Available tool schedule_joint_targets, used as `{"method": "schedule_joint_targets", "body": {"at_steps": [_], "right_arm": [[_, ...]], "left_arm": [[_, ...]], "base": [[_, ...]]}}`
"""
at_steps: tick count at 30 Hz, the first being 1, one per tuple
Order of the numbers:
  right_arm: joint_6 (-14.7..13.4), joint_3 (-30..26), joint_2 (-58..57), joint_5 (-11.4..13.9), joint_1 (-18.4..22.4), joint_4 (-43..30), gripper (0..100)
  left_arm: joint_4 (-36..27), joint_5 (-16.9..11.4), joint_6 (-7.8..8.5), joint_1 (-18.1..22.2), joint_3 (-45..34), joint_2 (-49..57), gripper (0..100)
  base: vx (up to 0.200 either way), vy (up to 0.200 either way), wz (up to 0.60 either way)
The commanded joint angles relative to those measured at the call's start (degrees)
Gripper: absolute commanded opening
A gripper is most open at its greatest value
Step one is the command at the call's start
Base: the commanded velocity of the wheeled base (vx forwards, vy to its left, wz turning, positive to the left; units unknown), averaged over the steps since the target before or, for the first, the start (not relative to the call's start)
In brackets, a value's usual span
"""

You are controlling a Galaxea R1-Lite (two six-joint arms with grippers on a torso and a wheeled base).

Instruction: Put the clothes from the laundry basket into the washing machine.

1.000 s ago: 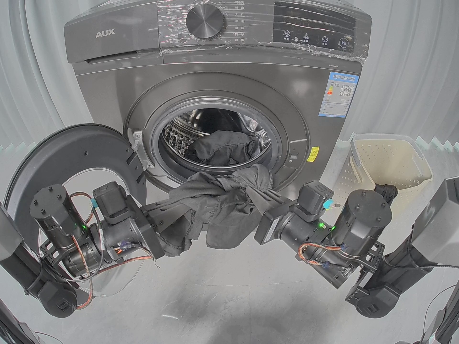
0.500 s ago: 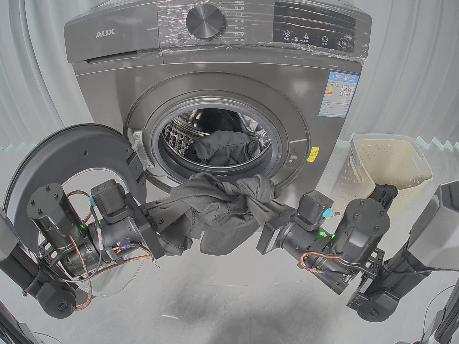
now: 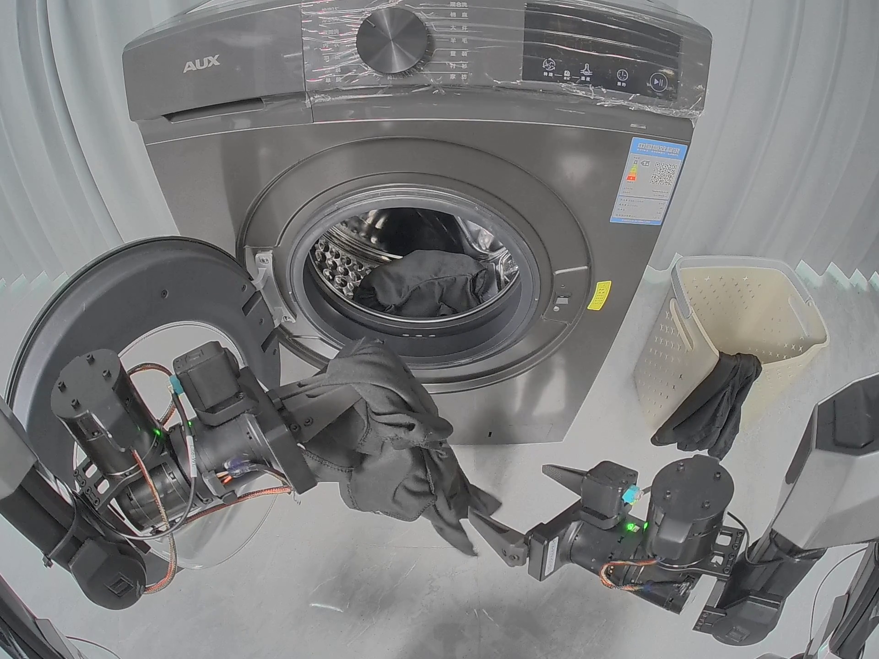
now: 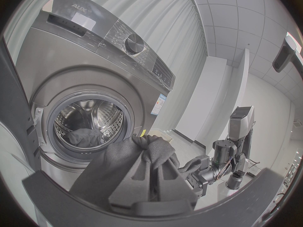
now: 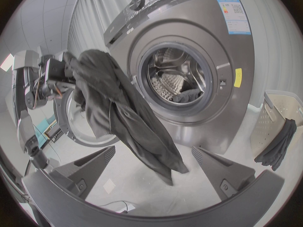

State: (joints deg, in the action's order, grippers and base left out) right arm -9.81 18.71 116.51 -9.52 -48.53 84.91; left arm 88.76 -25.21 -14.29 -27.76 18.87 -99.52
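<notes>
A dark grey garment hangs in front of the washing machine, below its open drum. My left gripper is shut on the garment's upper end, and in the left wrist view the cloth bunches over my gripper. My right gripper stands open low on the right, with the garment's tail hanging by its lower finger. In the right wrist view the garment droops between its spread fingers. Another dark garment lies in the drum. A dark cloth hangs over the cream laundry basket.
The round door is swung open to the left, just behind my left arm. The basket stands on the floor to the right of the machine. Bare grey floor lies in front, under both arms.
My right gripper has let go of the garment, opened, and dropped down and away from the drum. The garment now hangs from my left gripper alone, which has hardly moved.
</notes>
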Motion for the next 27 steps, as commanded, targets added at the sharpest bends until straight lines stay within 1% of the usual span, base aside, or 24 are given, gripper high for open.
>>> {"method": "schedule_joint_targets", "body": {"at_steps": [1, 4, 6, 12, 18, 19, 20, 27], "right_arm": [[0.06, -1.57, 1.27, 0.03, -0.07, 0.08, 100], [0.06, 0.36, 1.18, 0.38, -0.07, 0.70, 100], [0.06, 2.12, 1.00, 1.35, -0.16, 0.87, 100], [0.15, 5.63, 0.74, 3.02, -0.42, 2.54, 100], [0.15, 6.34, 0.48, 3.90, -2.01, 3.25, 100], [0.15, 7.48, 0.39, 5.04, -2.45, 3.25, 100], [0.06, 8.09, 0.39, 5.48, -2.45, 3.25, 100], [0.06, 13.46, 0.74, 5.74, -1.83, 3.25, 100]], "left_arm": [[0.01, 0.07, 0.31, 0.07, -0.15, -0.67, 0], [0.01, 0.07, 0.40, 0.07, -0.33, -1.20, 0], [0.01, 0.16, 0.58, 0.07, -0.24, -1.55, 0], [0.01, 0.16, 0.66, 0.25, -0.50, -1.64, 0], [0.01, 0.16, 0.84, 0.16, -0.50, -2.34, 0], [0.01, 0.16, 0.93, 0.25, -0.59, -2.43, 0], [0.01, 0.16, 0.93, 0.25, -0.59, -2.43, 0], [0.01, 0.16, 0.93, 0.25, -0.77, -2.43, 0]], "base": [[0.000, 0.000, 0.00], [0.000, 0.000, 0.00], [0.000, 0.000, 0.00], [0.000, 0.000, 0.00], [0.000, 0.000, 0.00], [0.000, 0.000, 0.00], [0.000, 0.000, 0.00], [0.000, 0.000, 0.00]]}}
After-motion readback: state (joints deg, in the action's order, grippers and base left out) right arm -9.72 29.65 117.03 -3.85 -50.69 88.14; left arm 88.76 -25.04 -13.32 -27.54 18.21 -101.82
